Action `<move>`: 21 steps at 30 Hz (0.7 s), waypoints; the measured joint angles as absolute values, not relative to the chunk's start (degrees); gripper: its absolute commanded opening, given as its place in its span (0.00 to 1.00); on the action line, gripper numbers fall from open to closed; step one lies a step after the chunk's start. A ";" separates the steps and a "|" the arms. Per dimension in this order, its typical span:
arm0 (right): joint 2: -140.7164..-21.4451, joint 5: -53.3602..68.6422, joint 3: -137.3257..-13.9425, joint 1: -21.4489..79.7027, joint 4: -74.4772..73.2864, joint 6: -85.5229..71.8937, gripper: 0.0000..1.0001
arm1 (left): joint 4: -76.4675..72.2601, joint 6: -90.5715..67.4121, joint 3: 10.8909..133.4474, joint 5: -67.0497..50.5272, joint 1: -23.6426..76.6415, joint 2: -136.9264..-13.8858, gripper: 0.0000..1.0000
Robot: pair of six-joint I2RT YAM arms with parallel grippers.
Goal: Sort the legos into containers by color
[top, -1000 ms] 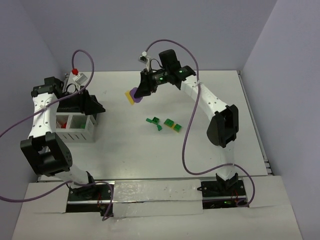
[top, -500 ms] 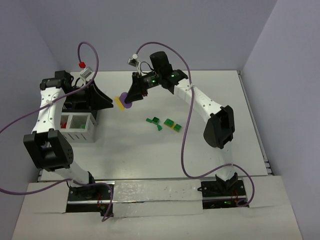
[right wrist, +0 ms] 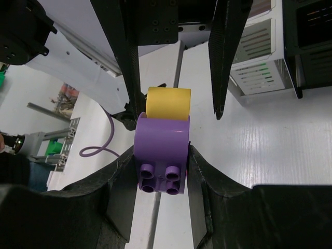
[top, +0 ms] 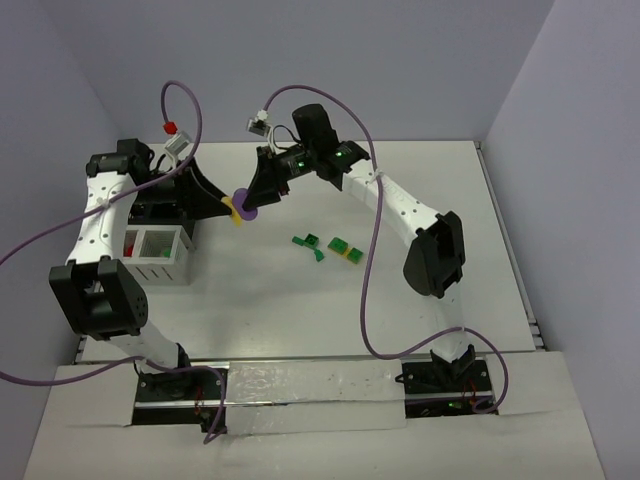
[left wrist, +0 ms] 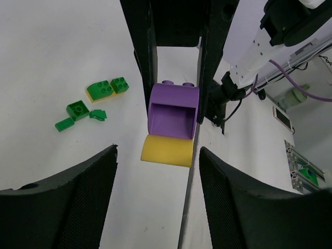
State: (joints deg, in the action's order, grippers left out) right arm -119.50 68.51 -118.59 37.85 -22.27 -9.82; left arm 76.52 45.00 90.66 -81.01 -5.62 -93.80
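Observation:
My right gripper [top: 250, 197] [right wrist: 161, 174] is shut on a purple lego [right wrist: 161, 150] with a yellow rounded lego [right wrist: 167, 104] stuck to its far end, held above the table's back left. My left gripper [top: 222, 205] [left wrist: 158, 153] faces it, open, its fingers [left wrist: 78, 197] on either side of the yellow lego [left wrist: 167, 150] without touching; the purple lego [left wrist: 174, 111] lies just beyond. Green legos [top: 310, 243] [left wrist: 78, 110] and a green-on-yellow stack [top: 347, 251] [left wrist: 106, 89] lie on the table's middle. The white slatted box [top: 165, 272] stands at the left with a red lego [top: 127, 247] inside.
The left arm's black body [top: 165, 205] hangs over the black box behind the white box. Purple cables [top: 370, 300] loop beside both arms. The table's back wall is close behind the two grippers.
The right gripper has carried the purple-and-yellow stack leftward toward the left gripper. The left gripper has swung up to face it and opened wider.

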 measured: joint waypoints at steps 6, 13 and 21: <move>-119.88 68.41 -118.61 37.72 -21.14 -10.00 0.00 | 77.60 45.20 90.89 -81.70 -5.33 -93.78 0.03; -119.98 68.15 -118.54 37.06 -20.56 -10.20 0.00 | 77.60 45.16 90.34 -81.49 -6.19 -93.73 0.00; -119.17 65.54 -116.70 30.48 -24.83 -5.85 0.00 | 70.12 38.23 88.19 -70.87 -20.35 -92.26 0.00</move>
